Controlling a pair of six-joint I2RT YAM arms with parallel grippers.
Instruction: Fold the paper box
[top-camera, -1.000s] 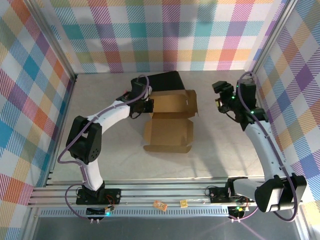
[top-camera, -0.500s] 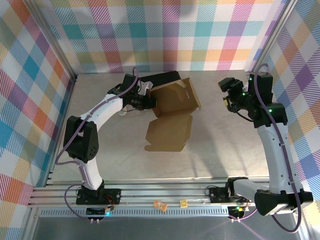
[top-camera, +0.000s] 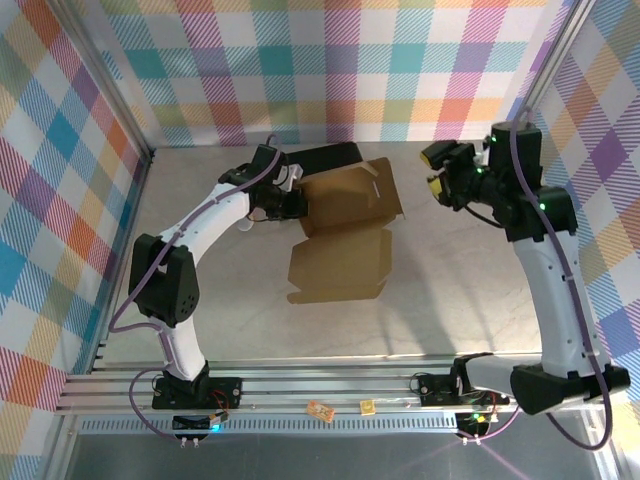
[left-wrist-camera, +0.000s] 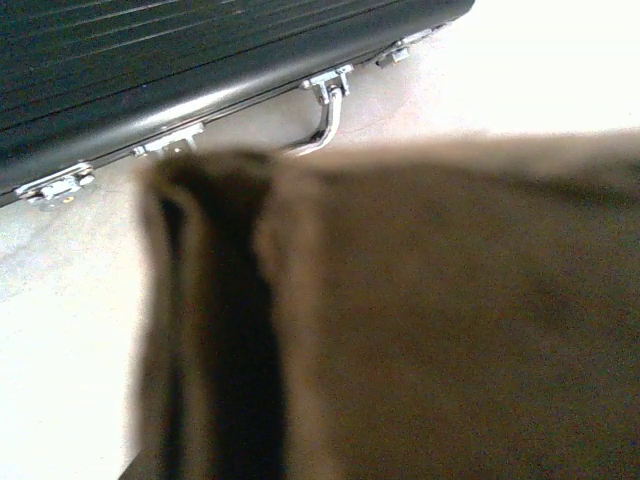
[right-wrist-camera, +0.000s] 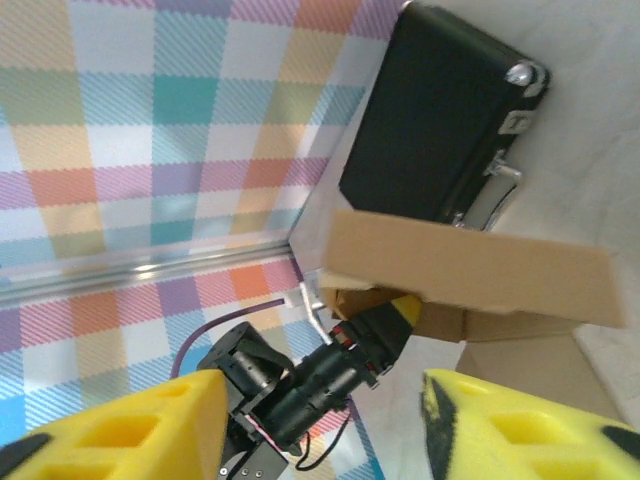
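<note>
Top external: the left gripper (top-camera: 297, 205) pinches the brown corrugated paper box (top-camera: 340, 265) by its notched upper panel, tilted above the flat lower panel; the right gripper's (top-camera: 437, 170) yellow foam fingers (right-wrist-camera: 120, 430) stand apart.

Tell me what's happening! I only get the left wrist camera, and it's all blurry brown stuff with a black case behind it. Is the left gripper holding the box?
Observer: Yes. From above, the left gripper is shut on the left edge of the paper box, holding its far half tilted up.
Operator: Is the whole box up in the air?
Observer: No, its near half lies flat on the table.
Operator: Where's the other gripper?
Observer: The right gripper hangs off to the box's right, open, touching nothing.
</note>
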